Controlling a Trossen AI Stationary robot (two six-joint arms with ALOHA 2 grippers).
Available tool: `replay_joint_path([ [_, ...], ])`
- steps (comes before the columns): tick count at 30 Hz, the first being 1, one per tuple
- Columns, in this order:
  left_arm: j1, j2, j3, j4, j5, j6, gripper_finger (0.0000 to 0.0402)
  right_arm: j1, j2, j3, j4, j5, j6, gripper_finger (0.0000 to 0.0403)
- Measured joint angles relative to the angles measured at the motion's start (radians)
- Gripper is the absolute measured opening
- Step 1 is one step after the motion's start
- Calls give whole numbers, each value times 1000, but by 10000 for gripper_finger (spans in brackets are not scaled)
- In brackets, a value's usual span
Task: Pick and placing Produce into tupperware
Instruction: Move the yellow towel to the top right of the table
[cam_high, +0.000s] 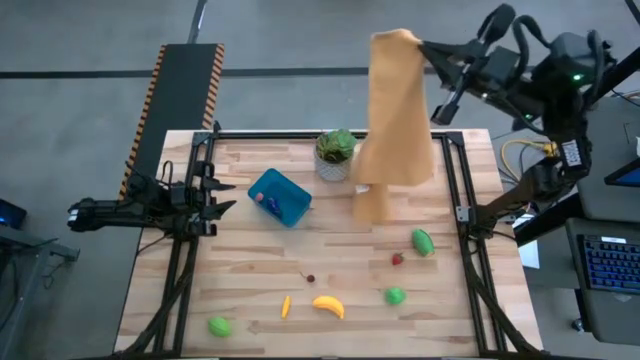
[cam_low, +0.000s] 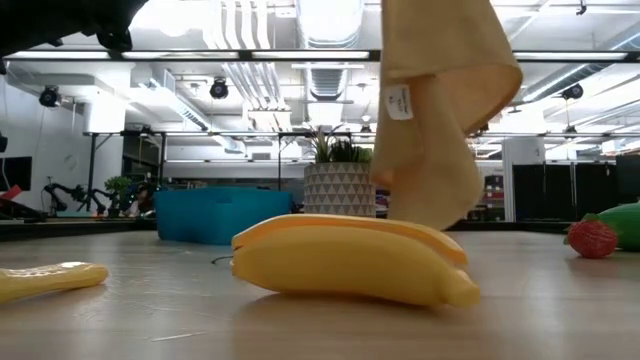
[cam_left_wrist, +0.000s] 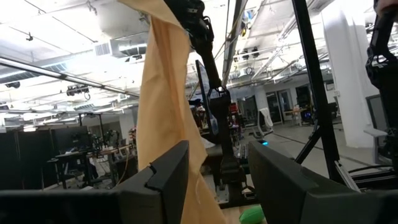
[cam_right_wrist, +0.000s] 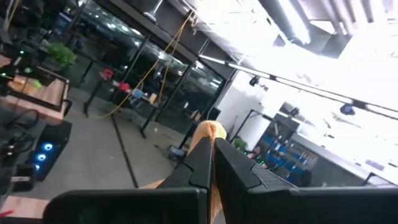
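My right gripper (cam_high: 420, 47) is high above the table's far right and shut on the orange-yellow cloth (cam_high: 395, 120), which also shows in the low view (cam_low: 440, 110). My left gripper (cam_high: 222, 195) is open at the table's left edge, level with the blue tupperware (cam_high: 282, 198). The tupperware rests on the table with a purple piece (cam_high: 270, 203) inside. On the near half of the table lie the yellow banana (cam_high: 328, 306), an orange-yellow piece (cam_high: 285, 306), green pieces (cam_high: 423, 241) (cam_high: 396, 295) (cam_high: 218, 325), a red one (cam_high: 397, 259) and a tiny brown one (cam_high: 310, 278). My right gripper pinches the cloth's top end (cam_right_wrist: 210, 132) between its two shut fingers; one layer or several, I cannot tell. The cloth is lifted and hangs slack below the gripper. Its lower end (cam_high: 373, 205) is close to the table beside the plant; whether it touches the table I cannot tell.
A leafy plant in a white pot (cam_high: 337, 155) stands at the far middle, between the tupperware and the hanging cloth. Black frame rails (cam_high: 455, 190) run along the table's left and right sides. Bare wood (cam_high: 340, 240) lies between the tupperware and the produce.
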Motion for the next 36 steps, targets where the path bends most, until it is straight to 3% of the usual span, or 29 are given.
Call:
replay_joint_path([
  [10, 0, 0, 0, 0, 0, 0, 151, 0, -3, 0, -159, 350, -100, 8],
  [16, 0, 0, 0, 0, 0, 0, 151, 0, -9, -1, -315, 525, -52, 8],
  [24, 0, 0, 0, -1, 0, 0, 151, -51, -13, -1, -609, 568, 183, 8],
  [29, 0, 0, 0, -1, 0, 0, 151, -92, -15, -19, -802, 523, 379, 8],
  [36, 0, 0, 0, -1, 0, 0, 151, -129, -40, -187, -863, 506, 509, 8],
])
